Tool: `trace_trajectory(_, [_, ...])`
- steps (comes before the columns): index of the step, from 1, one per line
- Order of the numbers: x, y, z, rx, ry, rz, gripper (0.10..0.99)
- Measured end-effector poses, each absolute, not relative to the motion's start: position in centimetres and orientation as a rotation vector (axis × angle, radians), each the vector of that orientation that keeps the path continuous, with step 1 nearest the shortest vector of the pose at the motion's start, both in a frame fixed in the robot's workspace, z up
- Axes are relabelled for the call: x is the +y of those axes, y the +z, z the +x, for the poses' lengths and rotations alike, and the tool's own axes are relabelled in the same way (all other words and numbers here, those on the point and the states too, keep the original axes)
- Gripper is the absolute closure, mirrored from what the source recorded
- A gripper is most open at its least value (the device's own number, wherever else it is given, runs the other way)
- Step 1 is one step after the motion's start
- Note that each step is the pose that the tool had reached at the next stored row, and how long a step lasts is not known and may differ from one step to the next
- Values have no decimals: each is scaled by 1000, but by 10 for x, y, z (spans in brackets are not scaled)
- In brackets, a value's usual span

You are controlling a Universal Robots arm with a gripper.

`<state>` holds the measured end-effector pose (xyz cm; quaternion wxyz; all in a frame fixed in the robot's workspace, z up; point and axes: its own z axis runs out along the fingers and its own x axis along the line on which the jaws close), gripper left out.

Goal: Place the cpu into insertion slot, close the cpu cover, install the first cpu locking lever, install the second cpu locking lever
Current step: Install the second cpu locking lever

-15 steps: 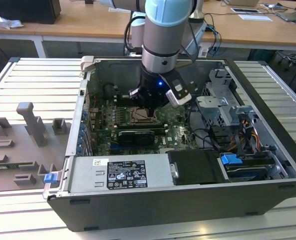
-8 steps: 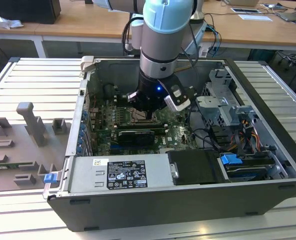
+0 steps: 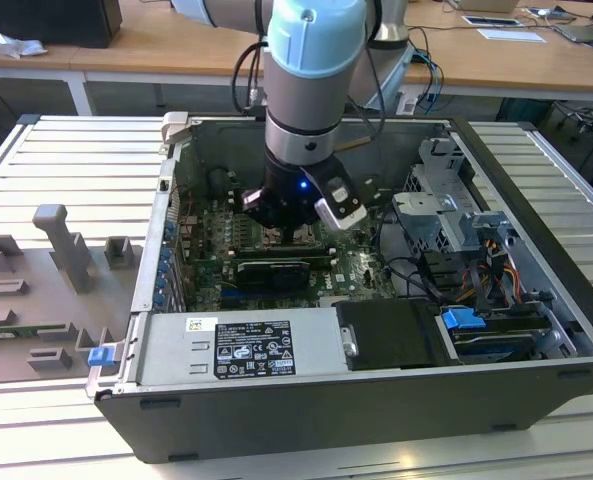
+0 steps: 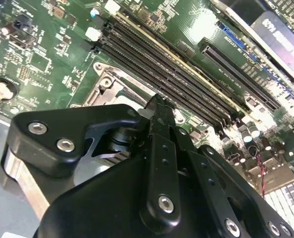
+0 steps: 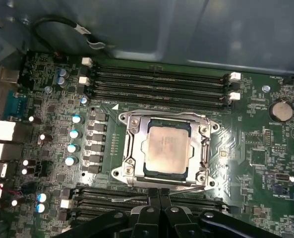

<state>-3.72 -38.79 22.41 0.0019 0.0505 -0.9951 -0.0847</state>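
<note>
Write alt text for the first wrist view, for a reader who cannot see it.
A pale silver cpu sits in the insertion slot on a green motherboard, with the silvery cpu cover lying flat around it. The black tool is at the socket's near edge, by a thin wire lever. Long black memory slots run along the socket's far side.

The cpu [image 5: 166, 147] is pale silver-beige, framed by the silvery cpu cover [image 5: 135, 148]. Around it the circuit board [image 5: 256, 148] is green, crossed by black memory slots [image 5: 159, 82] with white end clips. The gripper [image 5: 159, 196] is black.
</note>
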Motion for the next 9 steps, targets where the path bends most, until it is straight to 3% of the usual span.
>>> trace_trajectory(9, [-394,219,-57,-3121,-305,159,980])
